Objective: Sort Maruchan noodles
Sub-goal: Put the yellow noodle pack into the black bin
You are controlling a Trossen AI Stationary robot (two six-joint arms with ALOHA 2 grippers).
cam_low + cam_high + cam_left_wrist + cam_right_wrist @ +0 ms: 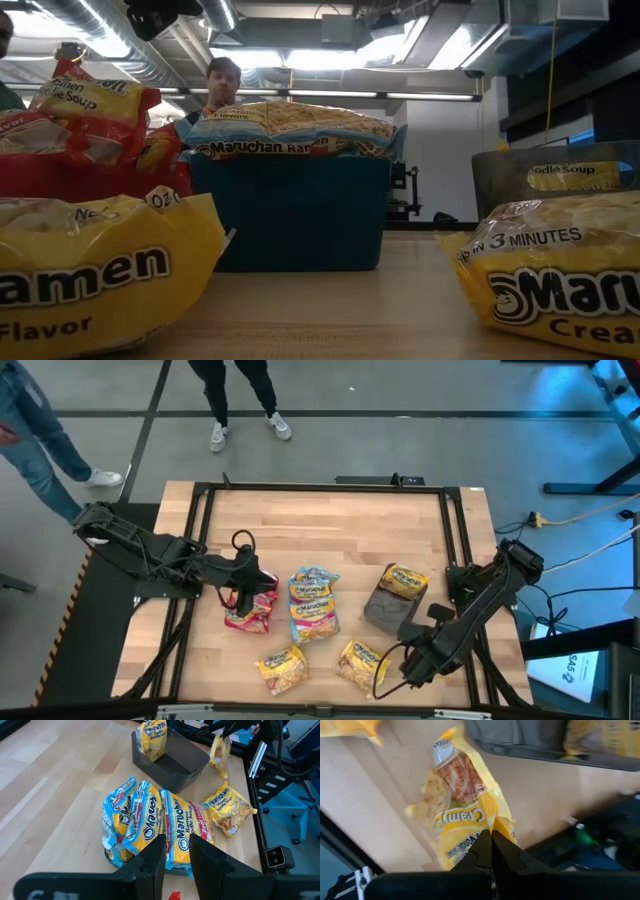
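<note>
Now the right gripper (491,836), low at the desk's (330,530) near right corner, is pinching a yellow packet (465,800) by its edge, jaws fully shut on the wrapper; the packet is hanging out ahead of the tips. Seemingly a pick is in hand, and the next move is calling for a carry to the grey tray (392,605) just beside. Meanwhile the left gripper (175,845) is hovering half open over the red packets (250,610), holding nothing.

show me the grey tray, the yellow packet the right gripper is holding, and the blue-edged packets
grey tray (381,611): high view, bare floor.
yellow packet (465,800): right wrist view, clear middle.
blue-edged packets (313,606): high view, top packet's centre.
</note>
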